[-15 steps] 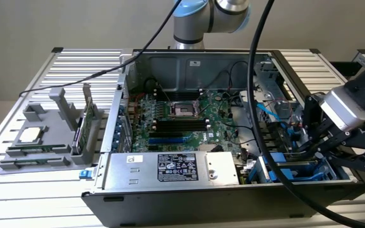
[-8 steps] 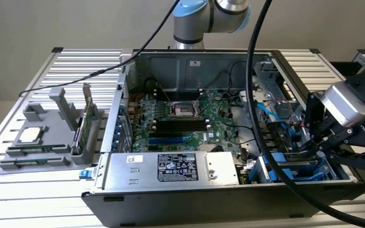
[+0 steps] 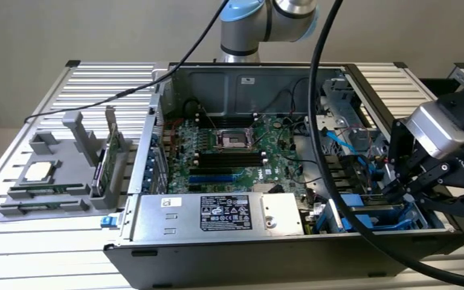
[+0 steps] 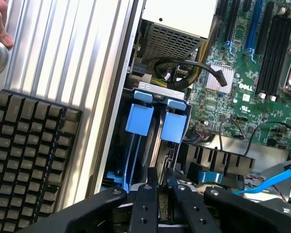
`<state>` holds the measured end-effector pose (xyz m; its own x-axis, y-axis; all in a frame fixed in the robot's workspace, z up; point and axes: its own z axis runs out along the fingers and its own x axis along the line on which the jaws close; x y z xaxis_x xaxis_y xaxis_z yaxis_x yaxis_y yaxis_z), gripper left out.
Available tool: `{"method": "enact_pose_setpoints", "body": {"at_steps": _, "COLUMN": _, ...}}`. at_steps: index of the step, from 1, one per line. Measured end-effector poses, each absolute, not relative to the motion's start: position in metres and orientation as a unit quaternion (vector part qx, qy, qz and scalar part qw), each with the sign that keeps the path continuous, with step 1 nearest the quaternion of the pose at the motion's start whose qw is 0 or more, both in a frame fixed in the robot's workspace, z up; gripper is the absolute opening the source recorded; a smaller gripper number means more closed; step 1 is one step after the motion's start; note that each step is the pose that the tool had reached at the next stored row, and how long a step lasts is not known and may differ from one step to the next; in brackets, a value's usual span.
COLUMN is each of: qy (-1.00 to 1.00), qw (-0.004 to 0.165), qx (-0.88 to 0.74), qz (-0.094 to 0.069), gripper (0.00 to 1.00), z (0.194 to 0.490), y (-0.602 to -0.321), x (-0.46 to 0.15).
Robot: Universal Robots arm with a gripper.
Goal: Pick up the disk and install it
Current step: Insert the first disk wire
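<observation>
wrist view has the disk (image 4: 173, 127) standing on edge in the drive bay (image 4: 155, 87), just beside a second blue carrier (image 4: 138, 119); in the exterior view that bay sits at the case's (image 3: 296, 266) 4 o'clock corner. i judge the pickup done and the seating unfinished. my gripper (image 4: 162, 174) is nearly closed, clamped on the disk's edge.

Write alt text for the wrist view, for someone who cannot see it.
The robot's black hand hangs over an open computer case's drive bay, where two blue-tabbed carriers stand side by side. Beyond are a green motherboard and a metal grille; a black gridded block lies on the slatted table outside the case.
</observation>
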<state>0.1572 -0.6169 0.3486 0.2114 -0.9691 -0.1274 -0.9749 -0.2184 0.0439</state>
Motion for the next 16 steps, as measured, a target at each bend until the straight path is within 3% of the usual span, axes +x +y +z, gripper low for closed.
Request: {"method": "enact_pose_setpoints", "body": {"at_steps": 16, "qy": 0.646, "qw": 0.024, "qx": -0.761, "qz": 0.062, "gripper": 0.18, "z": 0.349, "y": -0.605, "x": 0.157}}
